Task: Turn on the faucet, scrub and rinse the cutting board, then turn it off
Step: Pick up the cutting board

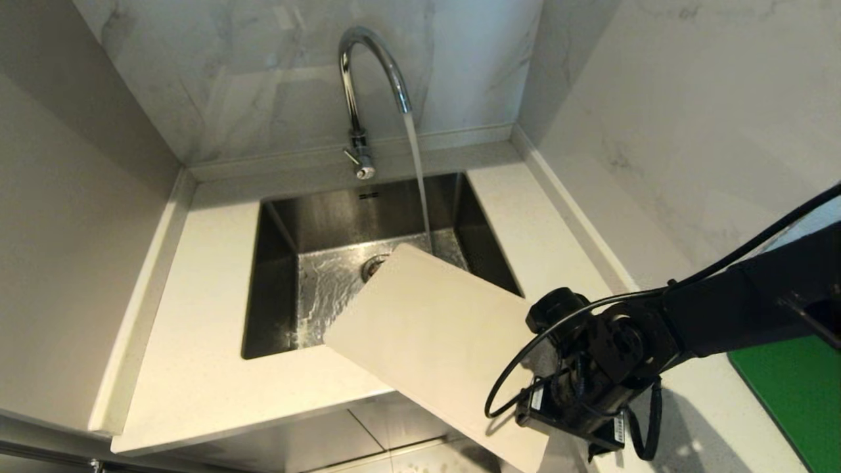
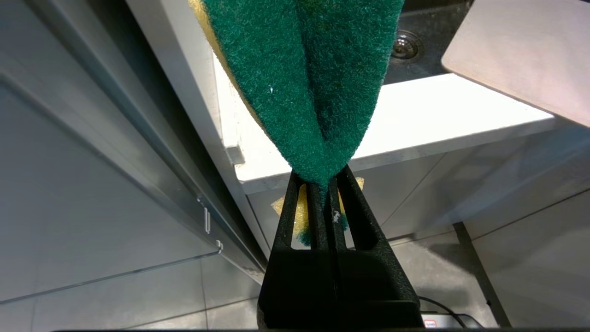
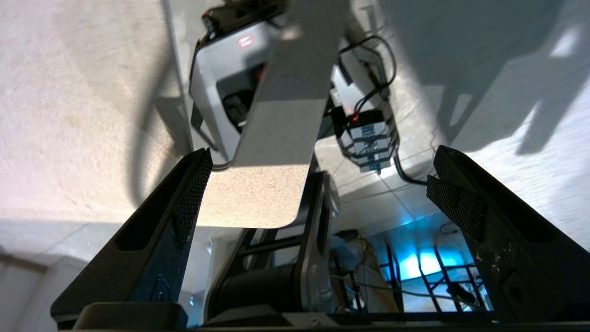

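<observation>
Two pincers are accounted for. Left pincer (image 2: 328,193), out of the head view and hanging near the front edge of the surface (image 1: 197,341), is clamped tight on a folded green-and-yellow sponge (image 2: 304,78). Right pincer (image 3: 313,193) stands spread to its widest, with the near corner of the cutting board (image 1: 433,341) between its fingers (image 3: 184,207) but touching neither pad, so far as can be seen. The board lies about flat, its far end out over the sink (image 1: 276,276), its near end jutting out past the front edge of the surface over the floor. Faucet (image 1: 368,79) is running; the stream lands just beyond the board's far right corner, not on its face. Risks, in my judgement: with nothing gripping it, the wet board may slide or tip off the edge; scrubbing pressure from the sponge could lever it loose; water striking the face may run forward onto the floor. Not verifiable: the board's near end and handle slot, hidden behind the right arm, and what holds the board up.
</observation>
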